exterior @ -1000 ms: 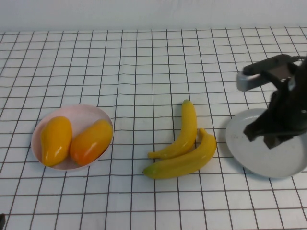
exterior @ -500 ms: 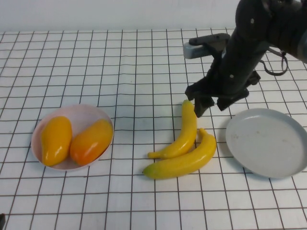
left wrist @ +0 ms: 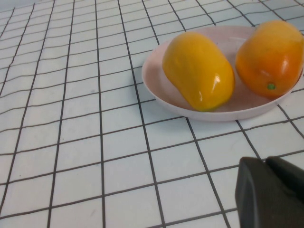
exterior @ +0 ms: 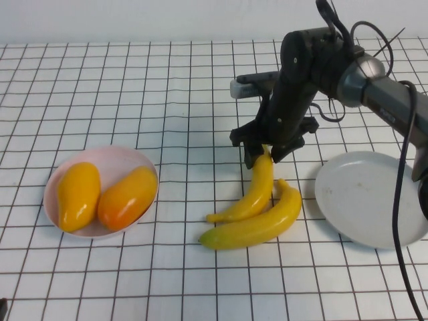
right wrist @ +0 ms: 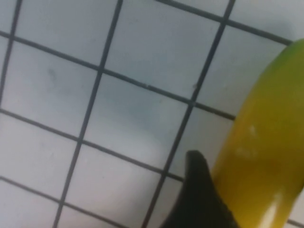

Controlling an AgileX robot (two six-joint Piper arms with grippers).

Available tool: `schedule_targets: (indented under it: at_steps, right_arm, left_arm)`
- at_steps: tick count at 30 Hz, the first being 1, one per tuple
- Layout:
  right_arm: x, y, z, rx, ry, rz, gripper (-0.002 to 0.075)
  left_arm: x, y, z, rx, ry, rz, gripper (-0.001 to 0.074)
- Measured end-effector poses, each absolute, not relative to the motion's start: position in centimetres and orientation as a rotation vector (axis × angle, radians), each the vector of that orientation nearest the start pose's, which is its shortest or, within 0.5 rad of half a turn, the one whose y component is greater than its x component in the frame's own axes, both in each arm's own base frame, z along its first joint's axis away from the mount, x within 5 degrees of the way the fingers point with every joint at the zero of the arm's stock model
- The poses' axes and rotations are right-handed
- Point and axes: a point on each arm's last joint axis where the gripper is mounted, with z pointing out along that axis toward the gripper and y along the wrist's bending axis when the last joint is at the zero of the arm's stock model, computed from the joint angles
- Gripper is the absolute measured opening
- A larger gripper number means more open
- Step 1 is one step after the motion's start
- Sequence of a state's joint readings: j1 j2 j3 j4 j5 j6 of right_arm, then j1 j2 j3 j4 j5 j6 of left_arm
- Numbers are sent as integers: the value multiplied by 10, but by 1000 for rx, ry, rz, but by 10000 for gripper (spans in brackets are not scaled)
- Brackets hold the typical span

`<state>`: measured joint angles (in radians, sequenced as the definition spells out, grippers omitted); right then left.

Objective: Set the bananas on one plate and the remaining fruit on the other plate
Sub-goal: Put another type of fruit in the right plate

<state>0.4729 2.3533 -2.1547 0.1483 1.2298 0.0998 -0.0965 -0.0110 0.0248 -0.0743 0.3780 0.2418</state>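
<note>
Two bananas lie side by side mid-table, the thinner one [exterior: 259,189] just behind the thicker one [exterior: 257,227]. My right gripper [exterior: 264,155] stands open over the thinner banana's far, greenish end, one finger on each side. In the right wrist view a dark finger [right wrist: 197,199] sits right beside the banana [right wrist: 261,161]. The grey-blue plate [exterior: 371,200] at the right holds nothing. Two orange-yellow fruits [exterior: 78,195] [exterior: 127,197] lie on the pink plate [exterior: 127,155] at the left. My left gripper [left wrist: 273,194] is shut, low near the pink plate [left wrist: 156,80].
A white cloth with a black grid covers the table. The right arm and its cables [exterior: 374,87] reach in from the right, passing above the grey-blue plate's far side.
My right arm has swung left from above the grey-blue plate to the thinner banana's far end, and its gripper has opened. The fruit and plates have not moved.
</note>
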Motion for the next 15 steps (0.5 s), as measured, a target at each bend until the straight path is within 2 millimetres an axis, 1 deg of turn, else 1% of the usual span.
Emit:
schedule_targets:
  at_steps: [3, 5, 6, 9, 10, 12, 14, 15]
  right_arm:
    - [440, 239, 194, -496, 2920, 299, 390]
    - [440, 240, 193, -496, 2922, 299, 354]
    - [441, 240, 194, -497, 2919, 297, 325]
    - [443, 241, 199, -494, 2898, 308, 318]
    - [443, 242, 204, -494, 2884, 315, 318]
    - [442, 245, 221, -508, 2835, 332, 318]
    - [436, 250, 244, -557, 2771, 347, 318]
    - [432, 250, 259, -590, 2731, 348, 318]
  left_arm:
    - [52, -8, 172, 270, 1855, 27, -4]
    - [52, -8, 172, 270, 1855, 27, -4]
    - [52, -8, 172, 270, 1855, 27, -4]
    - [52, -8, 172, 270, 1855, 27, -4]
    - [52, -8, 172, 270, 1855, 27, -4]
    - [52, -8, 172, 270, 1855, 27, -4]
    - [52, -8, 172, 270, 1855, 27, -4]
    - [52, -8, 172, 270, 1855, 27, -4]
